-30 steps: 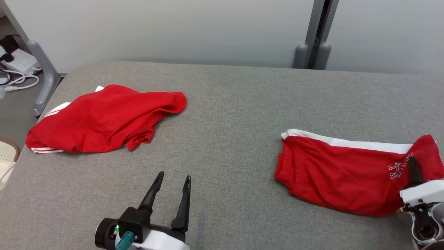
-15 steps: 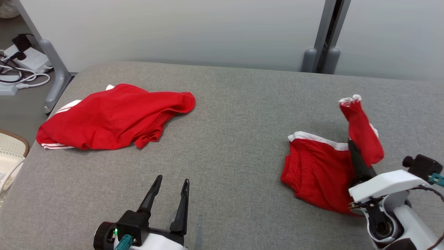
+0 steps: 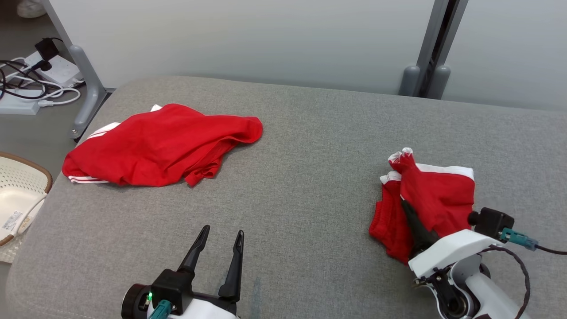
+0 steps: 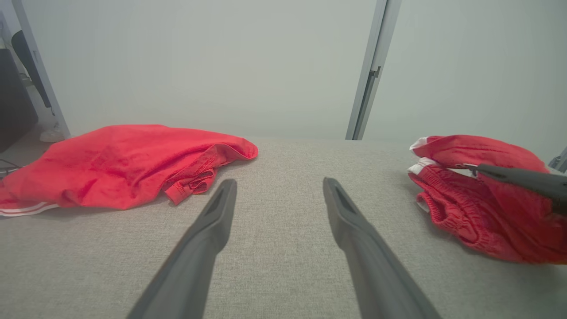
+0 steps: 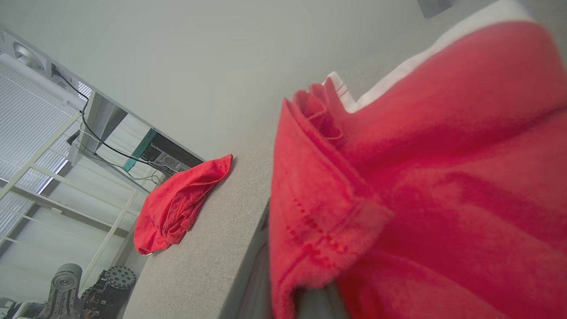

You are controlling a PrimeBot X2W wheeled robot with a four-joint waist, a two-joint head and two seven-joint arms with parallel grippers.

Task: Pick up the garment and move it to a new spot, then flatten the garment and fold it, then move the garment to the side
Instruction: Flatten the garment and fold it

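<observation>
Your right gripper [image 3: 405, 206] is clamped on a fold of the red shorts [image 3: 443, 199]. Its dark fingers lie pressed together in the cloth. In the right wrist view the shorts [image 5: 443, 177] drape over the fingers and hide their tips.

The shorts lie on the grey padded surface [image 3: 310, 146] near its right edge. They are doubled over on themselves, with a white band along the far side and a bunched white-trimmed end at the far left of the pile.

Your left gripper [image 3: 223, 230] hangs over the near edge, left of the middle. Its fingers are spread wide and hold nothing. In the left wrist view it [image 4: 279, 182] points across bare surface, between the two cloths.

A second red garment [image 3: 155, 146] lies crumpled by the left edge, toward the far corner, well apart from the shorts. A pale basket [image 3: 17, 177] stands off the left edge.
</observation>
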